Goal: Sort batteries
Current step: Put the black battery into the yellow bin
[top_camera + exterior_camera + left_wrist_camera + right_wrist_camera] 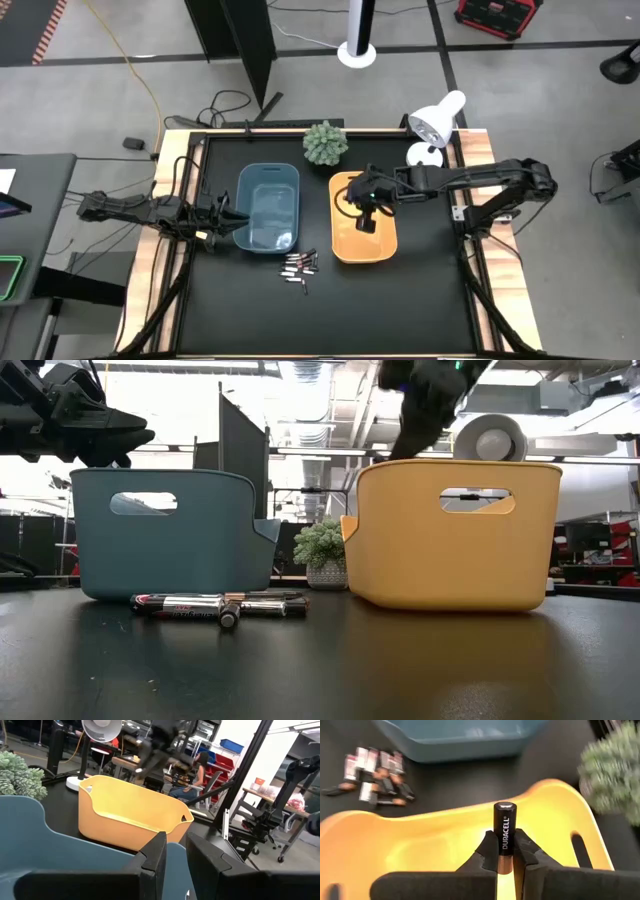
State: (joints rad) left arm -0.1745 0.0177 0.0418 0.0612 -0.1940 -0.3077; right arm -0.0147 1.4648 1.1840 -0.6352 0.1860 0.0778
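Several small batteries (298,268) lie in a loose heap on the black table in front of the gap between the blue bin (268,207) and the yellow bin (363,217); the low view shows this heap (220,605) too. My right gripper (365,215) hangs over the yellow bin (435,845), shut on one black-and-copper battery (504,832). My left gripper (222,212) is at the blue bin's left rim, its fingers (152,855) a narrow gap apart with nothing between them. My right gripper pinches the battery between its two fingers (487,851) at its copper-coloured half (504,862). The battery lies along the fingers, and its black end (504,810) sticks out past their tips. It is lifted clear over the inside of the yellow bin, the fingers pointing down.
A small potted plant (325,143) and a white desk lamp (437,125) stand at the table's far edge behind the bins. The table has a raised black border (150,250). Bare black table lies in front of the heap. A person sits in the room beyond (200,770).
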